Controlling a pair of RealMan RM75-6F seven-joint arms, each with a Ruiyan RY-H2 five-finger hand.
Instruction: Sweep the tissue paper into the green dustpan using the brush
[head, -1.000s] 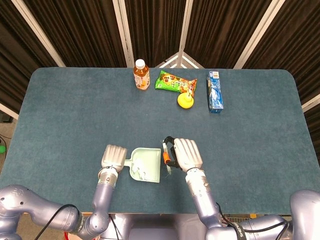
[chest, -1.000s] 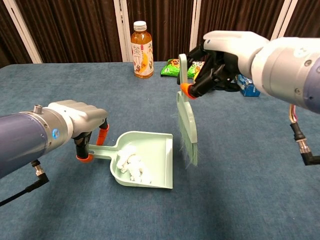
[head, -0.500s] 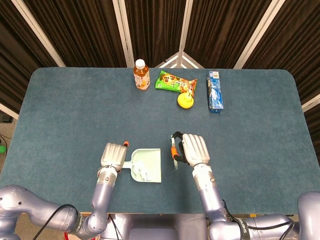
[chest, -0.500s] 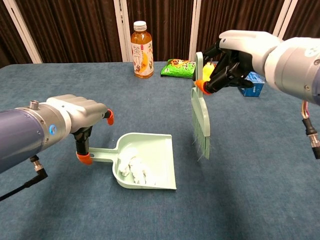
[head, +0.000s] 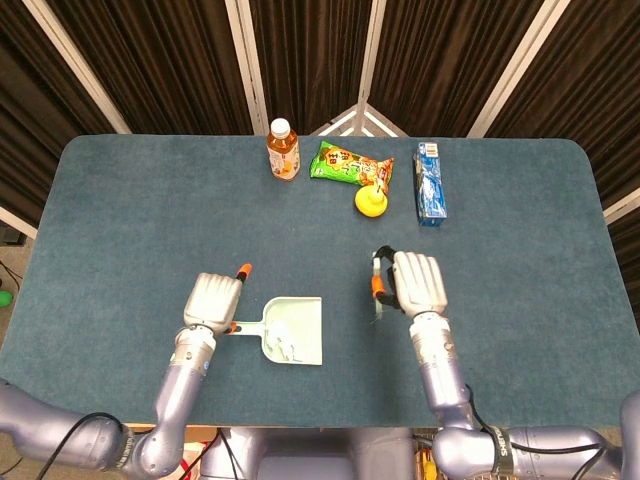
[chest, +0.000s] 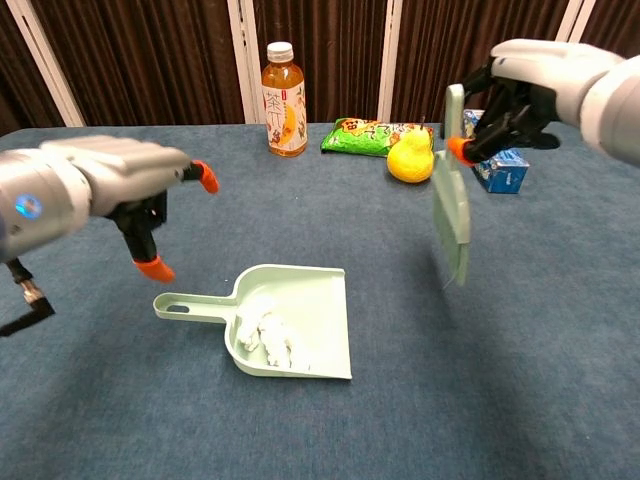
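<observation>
The green dustpan (chest: 312, 300) lies flat on the blue table, with white tissue paper (chest: 266, 335) crumpled inside it. Its handle (chest: 178, 303) points left and nothing holds it. My left hand (chest: 112, 185) hovers above that handle with its orange-tipped fingers spread apart. From overhead, the left hand (head: 214, 299) sits just left of the dustpan (head: 306, 316) and the tissue (head: 282, 337). My right hand (chest: 527, 80) grips the green brush (chest: 452, 215) by its handle, bristles hanging down, lifted clear of the table to the dustpan's right. The right hand (head: 421, 281) and brush (head: 377, 291) show there too.
Along the far side stand an orange drink bottle (chest: 283, 85), a green snack bag (chest: 375, 135), a yellow pear (chest: 410, 160) and a blue box (chest: 497, 165). The table's near edge (head: 320, 425) lies close in front of the dustpan.
My left hand let go of the dustpan handle, opened and rose to the left. The right hand carried the brush away to the right. The dustpan stays with the tissue inside.
</observation>
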